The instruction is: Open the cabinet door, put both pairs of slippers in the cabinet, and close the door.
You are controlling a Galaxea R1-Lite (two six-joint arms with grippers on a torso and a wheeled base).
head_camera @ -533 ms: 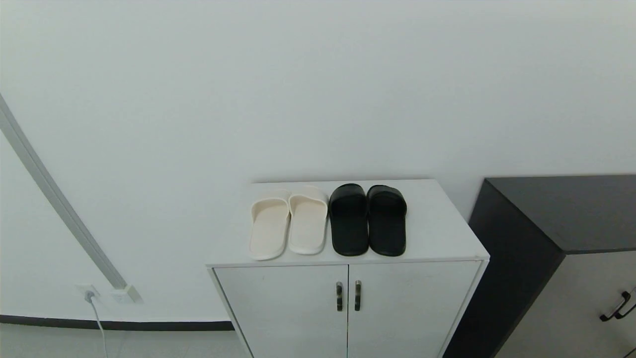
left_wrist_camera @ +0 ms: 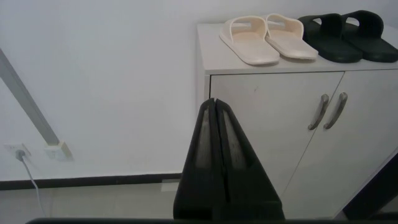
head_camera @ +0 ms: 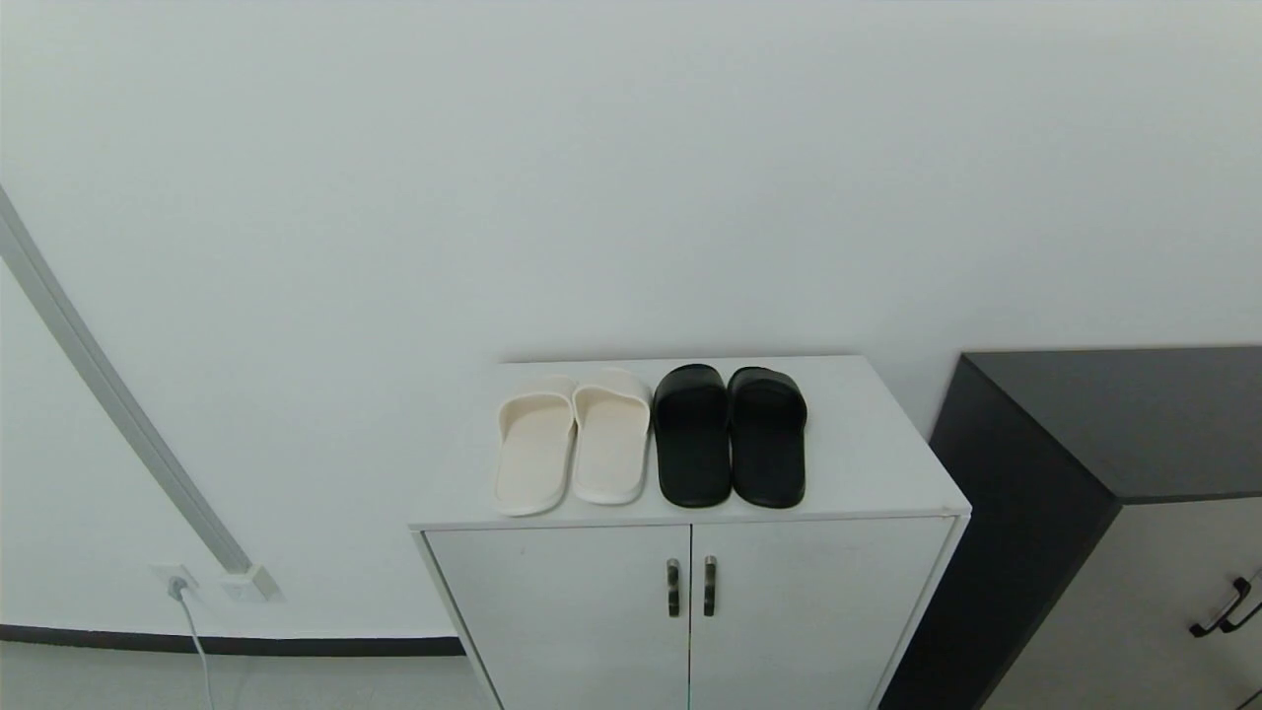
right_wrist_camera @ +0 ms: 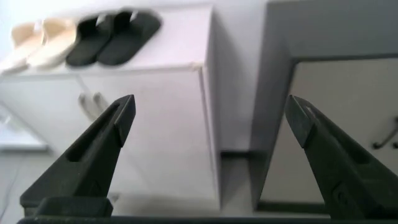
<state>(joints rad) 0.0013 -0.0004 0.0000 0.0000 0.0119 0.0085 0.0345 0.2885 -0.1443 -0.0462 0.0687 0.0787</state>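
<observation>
On top of the white cabinet (head_camera: 858, 463) sit a cream pair of slippers (head_camera: 572, 444) and, to their right, a black pair of slippers (head_camera: 730, 439), side by side. Both cabinet doors are closed; two metal handles (head_camera: 690, 586) meet at the middle seam. In the left wrist view my left gripper (left_wrist_camera: 215, 106) is shut with nothing held, some way short of the cabinet's (left_wrist_camera: 273, 118) left door, with the cream slippers (left_wrist_camera: 267, 38) above. My right gripper (right_wrist_camera: 208, 115) is open wide, away from the cabinet (right_wrist_camera: 161, 106), with the black slippers (right_wrist_camera: 115, 36) farther off.
A dark cabinet (head_camera: 1104, 493) with black handles (head_camera: 1223, 606) stands close to the right of the white one. A wall socket with a plugged cable (head_camera: 177, 587) and a slanted cable duct (head_camera: 108, 394) are on the wall to the left.
</observation>
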